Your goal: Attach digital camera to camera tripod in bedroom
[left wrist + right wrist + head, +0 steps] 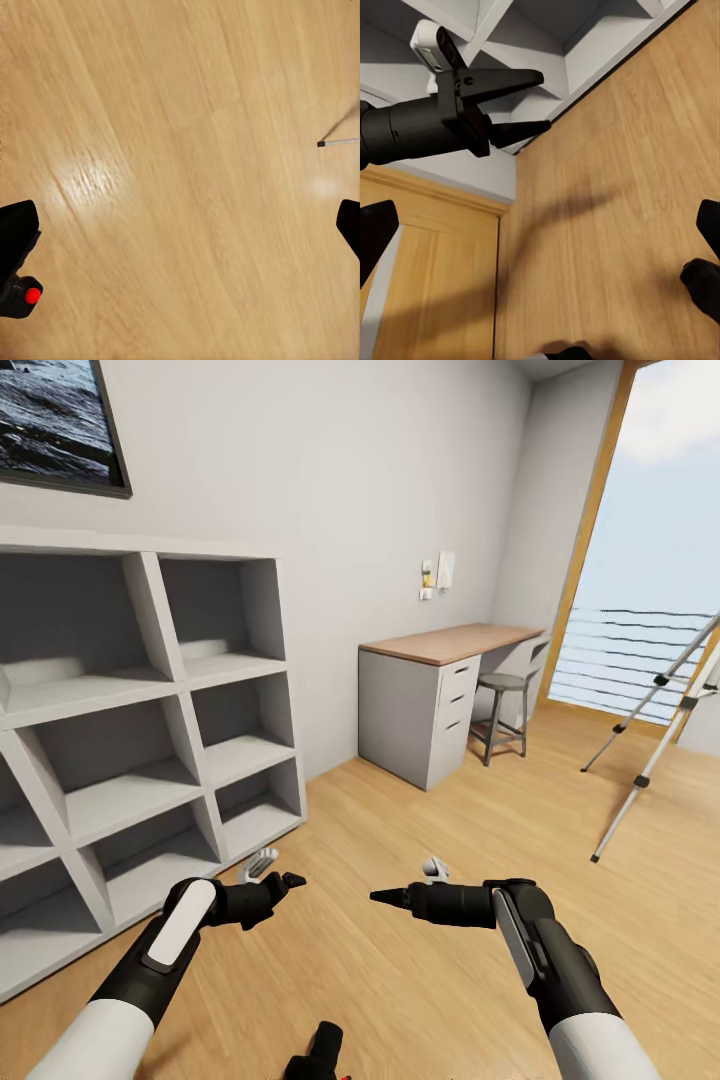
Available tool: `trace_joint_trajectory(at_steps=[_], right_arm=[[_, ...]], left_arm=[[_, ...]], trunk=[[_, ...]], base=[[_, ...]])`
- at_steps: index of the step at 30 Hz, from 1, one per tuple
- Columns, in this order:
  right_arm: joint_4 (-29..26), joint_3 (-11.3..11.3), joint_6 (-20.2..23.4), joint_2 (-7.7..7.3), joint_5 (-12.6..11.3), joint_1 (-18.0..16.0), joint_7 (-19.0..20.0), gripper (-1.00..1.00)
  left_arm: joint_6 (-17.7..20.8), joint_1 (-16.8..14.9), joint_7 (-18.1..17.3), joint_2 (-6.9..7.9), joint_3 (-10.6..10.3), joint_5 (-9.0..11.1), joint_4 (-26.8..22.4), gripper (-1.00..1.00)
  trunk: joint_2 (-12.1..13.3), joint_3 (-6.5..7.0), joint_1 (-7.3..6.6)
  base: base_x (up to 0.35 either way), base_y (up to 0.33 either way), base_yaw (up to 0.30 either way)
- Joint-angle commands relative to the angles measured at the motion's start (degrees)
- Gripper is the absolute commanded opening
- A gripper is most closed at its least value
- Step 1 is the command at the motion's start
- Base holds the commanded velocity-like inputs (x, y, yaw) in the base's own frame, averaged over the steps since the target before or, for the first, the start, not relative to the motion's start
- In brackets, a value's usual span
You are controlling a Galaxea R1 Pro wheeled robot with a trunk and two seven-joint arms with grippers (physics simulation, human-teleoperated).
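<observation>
Hovering w/ both the left gripper [290,884] and right gripper [385,897] empty (jaws parted), digital camera [318,1052] sits low by robot base; prob. rigid, fragile: grasp body, not lens.

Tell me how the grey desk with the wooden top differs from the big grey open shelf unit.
The wood-topped grey desk stands further off, near the window; the grey open shelf unit stands nearer, on the left. The desk has closed drawers; the shelf unit has open, bare compartments. The desk looks lower, and a round stool is beside it. Both are grey and stand against the same wall.
</observation>
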Motion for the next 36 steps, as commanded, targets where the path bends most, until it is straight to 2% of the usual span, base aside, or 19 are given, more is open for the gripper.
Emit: trace_joint_trajectory(at_steps=[1,15,30,34,36], right_arm=[[0.0,-0.1,0.4,0.05,-0.2,0.0,0.0,1.0],[0.0,-0.3,0.5,-0.03,-0.1,0.0,-0.4,1.0],[0.1,-0.4,0.3,-0.42,-0.1,0.0,-1.2,1.0],[0.1,-0.5,-0.3,-2.58,-0.1,0.0,-7.0,1.0],[0.1,-0.6,-0.4,-2.87,-0.1,0.0,-9.4,1.0]], left_arm=[[0.0,0.0,0.5,0.06,-0.1,0.6,-0.1,1.0],[0.2,0.0,0.5,0.21,-0.1,0.7,0.0,1.0],[0.1,0.0,0.5,0.67,0.0,0.5,0.6,1.0],[0.0,0.0,0.5,3.46,0.1,0.6,2.3,1.0],[0.0,0.0,0.5,4.3,0.1,0.6,2.9,1.0]], trunk=[[-0.4,-0.24,0.21],[-6.1,-2.76,3.29],[-6.3,-6.08,3.68],[-6.3,-6.96,3.78],[-6.3,-7.41,3.83]], base=[[0.0,0.0,0.0],[0.0,0.0,0.0],[0.0,0.0,0.0],[0.0,0.0,0.0],[0.0,0.0,0.0]])
